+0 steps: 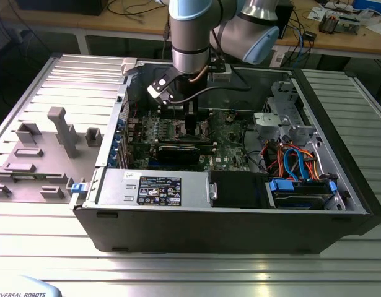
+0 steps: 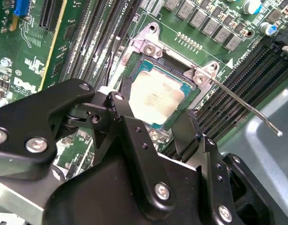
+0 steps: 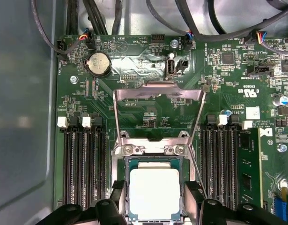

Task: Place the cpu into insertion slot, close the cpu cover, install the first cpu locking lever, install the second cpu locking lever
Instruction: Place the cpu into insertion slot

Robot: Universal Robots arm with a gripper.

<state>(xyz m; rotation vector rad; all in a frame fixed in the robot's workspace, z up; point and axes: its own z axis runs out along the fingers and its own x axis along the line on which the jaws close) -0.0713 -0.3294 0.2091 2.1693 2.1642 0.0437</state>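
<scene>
Cpu [image 2: 155, 96]: flat square, pale silvery top, thin green border. Lies level in the slot [image 3: 153, 159]. Cover [image 3: 158, 86] stands hinged up at the slot's edge. Gripper [image 3: 154, 206] poised over the slot; it is open and does not grasp the cpu.

Top face of the cpu [image 3: 154, 193] lies uncovered and is reachable from above. The cpu cover [image 3: 158, 90] stands raised at one edge. Memory slots [image 3: 83, 168] flank two sides. A thin locking lever [image 2: 244, 104] juts out over one bank.
</scene>
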